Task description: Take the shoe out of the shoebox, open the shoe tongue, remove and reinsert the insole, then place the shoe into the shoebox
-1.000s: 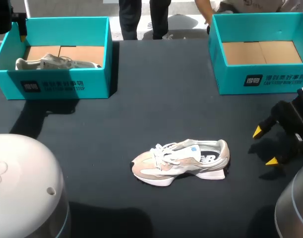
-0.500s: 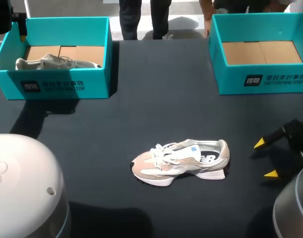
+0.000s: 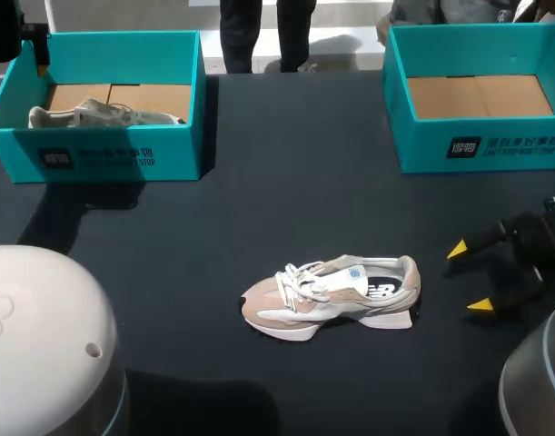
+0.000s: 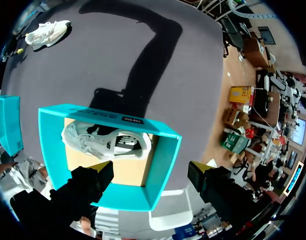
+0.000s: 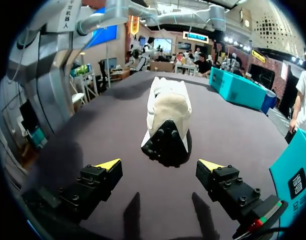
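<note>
A white and beige shoe (image 3: 332,295) lies on its sole in the middle of the black table, toe to the left. My right gripper (image 3: 468,277) stands open just right of its heel, low over the table. From the right wrist the shoe's heel (image 5: 168,112) is straight ahead of the open gripper (image 5: 160,164), a short gap away. The left shoebox (image 3: 95,156) holds a second pale shoe (image 3: 100,115). My left gripper (image 4: 151,167) hangs open high above that box (image 4: 165,165) and the shoe inside it (image 4: 105,142). The right shoebox (image 3: 481,150) has only its cardboard floor.
Both teal boxes stand at the far edge, left and right. The left arm's shadow (image 3: 59,222) falls in front of the left box. A white robot housing (image 3: 41,336) fills the near left corner.
My right gripper dipped toward the near edge, then moved left, closer to the shoe's heel. The shoe, both boxes and the left arm kept still.
</note>
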You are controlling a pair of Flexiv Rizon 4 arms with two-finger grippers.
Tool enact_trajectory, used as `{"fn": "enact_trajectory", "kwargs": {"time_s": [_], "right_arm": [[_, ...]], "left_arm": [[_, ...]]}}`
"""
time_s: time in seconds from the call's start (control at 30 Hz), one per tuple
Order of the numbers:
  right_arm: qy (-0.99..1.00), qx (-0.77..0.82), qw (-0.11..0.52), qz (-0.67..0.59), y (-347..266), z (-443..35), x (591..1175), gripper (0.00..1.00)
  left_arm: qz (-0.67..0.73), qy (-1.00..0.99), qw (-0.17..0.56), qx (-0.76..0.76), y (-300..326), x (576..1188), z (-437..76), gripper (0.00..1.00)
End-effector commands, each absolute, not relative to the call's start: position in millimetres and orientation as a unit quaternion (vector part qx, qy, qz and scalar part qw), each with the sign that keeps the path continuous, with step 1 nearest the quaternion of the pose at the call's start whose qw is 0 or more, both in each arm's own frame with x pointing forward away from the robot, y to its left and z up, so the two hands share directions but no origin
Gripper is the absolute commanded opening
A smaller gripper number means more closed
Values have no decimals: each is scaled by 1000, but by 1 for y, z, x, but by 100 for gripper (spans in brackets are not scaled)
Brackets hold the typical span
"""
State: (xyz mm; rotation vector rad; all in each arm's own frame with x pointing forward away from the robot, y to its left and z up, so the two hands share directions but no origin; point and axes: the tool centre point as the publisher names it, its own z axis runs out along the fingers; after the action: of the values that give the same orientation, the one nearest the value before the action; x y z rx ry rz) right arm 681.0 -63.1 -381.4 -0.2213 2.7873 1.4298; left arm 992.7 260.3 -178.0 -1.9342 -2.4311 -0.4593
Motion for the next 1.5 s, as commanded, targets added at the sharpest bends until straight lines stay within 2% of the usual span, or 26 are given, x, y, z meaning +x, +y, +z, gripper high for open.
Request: {"fn": "enact_trajectory", "kwargs": {"time_s": [0.03,0.47,0.67,0.8,1.5], "right_arm": [[884,-71,-2,462,-62,-390,685,100],[884,-71,-2,462,-62,-390,685,100],[843,-43,21,535,-51,-399,684,100],[833,-40,6,551,-44,-402,682,100],[820,-42,24,570,-37,-397,688,100]], "left_arm": [[-148,-774,0,-616,261,992,-178,100],[-148,-774,0,-616,261,992,-178,100],[-148,-774,0,-616,261,992,-178,100],[-148,-774,0,-616,261,992,-178,100],[-148,-774,0,-616,261,992,-178,100]]}}
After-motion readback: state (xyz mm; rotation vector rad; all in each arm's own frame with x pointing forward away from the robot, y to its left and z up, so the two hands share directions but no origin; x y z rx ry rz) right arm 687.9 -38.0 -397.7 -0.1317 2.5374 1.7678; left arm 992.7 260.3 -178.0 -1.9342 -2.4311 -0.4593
